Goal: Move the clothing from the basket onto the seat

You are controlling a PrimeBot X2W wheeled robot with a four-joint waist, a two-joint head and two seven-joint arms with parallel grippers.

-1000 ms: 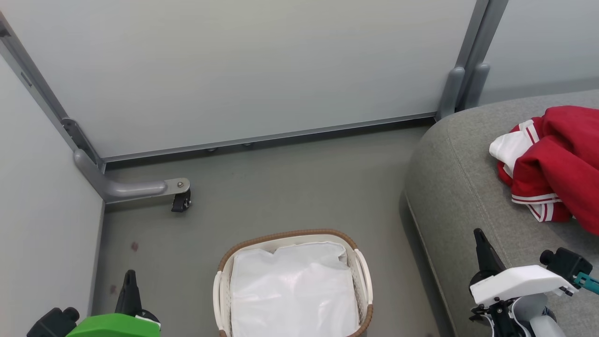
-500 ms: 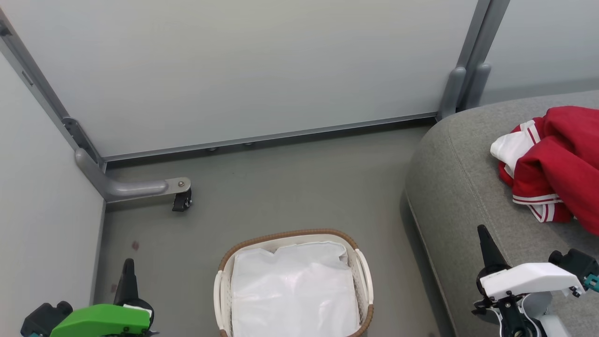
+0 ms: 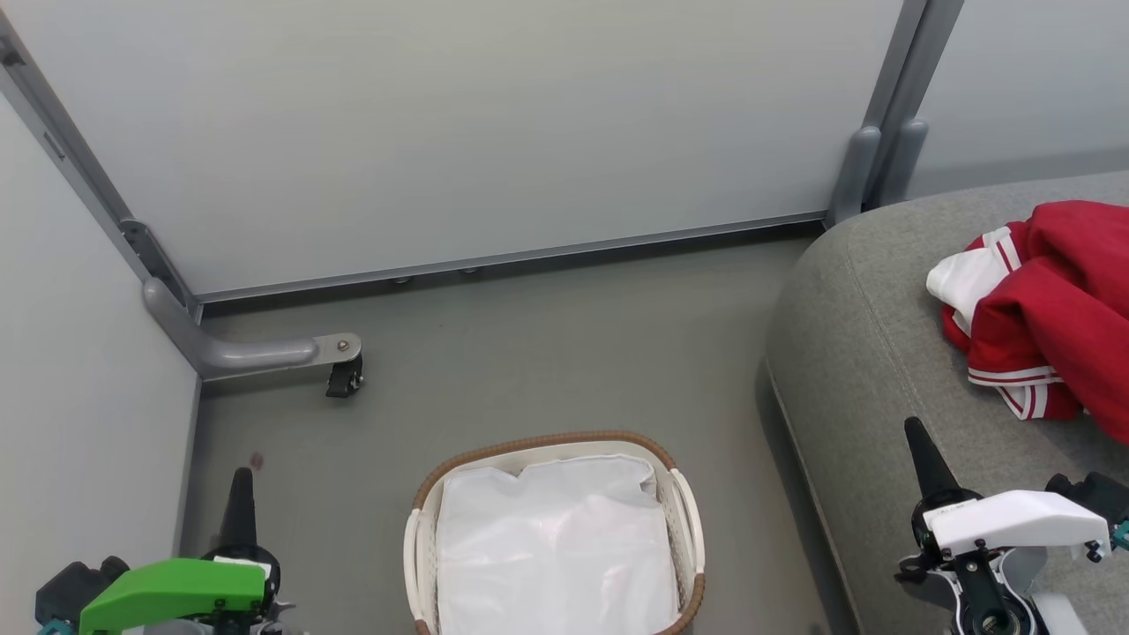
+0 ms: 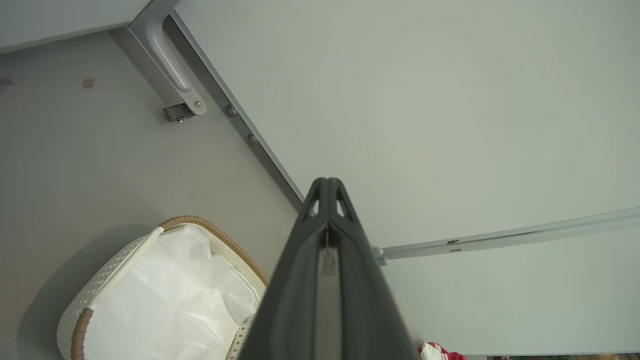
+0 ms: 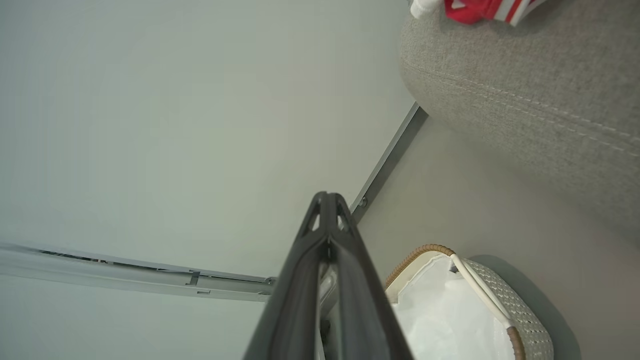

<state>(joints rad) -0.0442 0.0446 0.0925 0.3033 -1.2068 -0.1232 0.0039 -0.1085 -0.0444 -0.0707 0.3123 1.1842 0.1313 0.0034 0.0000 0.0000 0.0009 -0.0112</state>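
Observation:
The red clothing (image 3: 1054,313) with white stripe trim lies bunched on the grey seat (image 3: 869,353) at the right; a strip of the clothing (image 5: 480,9) shows at the top of the right wrist view. On the floor at bottom centre stands the white basket (image 3: 686,516) with its brown rim, holding just its white liner (image 3: 551,547); the basket (image 4: 85,310) also appears in the left wrist view. My left gripper (image 3: 241,481) hangs shut and empty left of the basket. My right gripper (image 3: 915,432) is shut and empty over the seat's front edge.
Pale partition panels wall in the floor behind and to the left. A grey metal foot with a small black caster (image 3: 342,381) juts out at the left. Bare grey floor (image 3: 547,353) lies between the basket and the panels.
Both grippers have drifted slightly: the left one up and a little left, the right one up and right. The clothing and the basket stay put.

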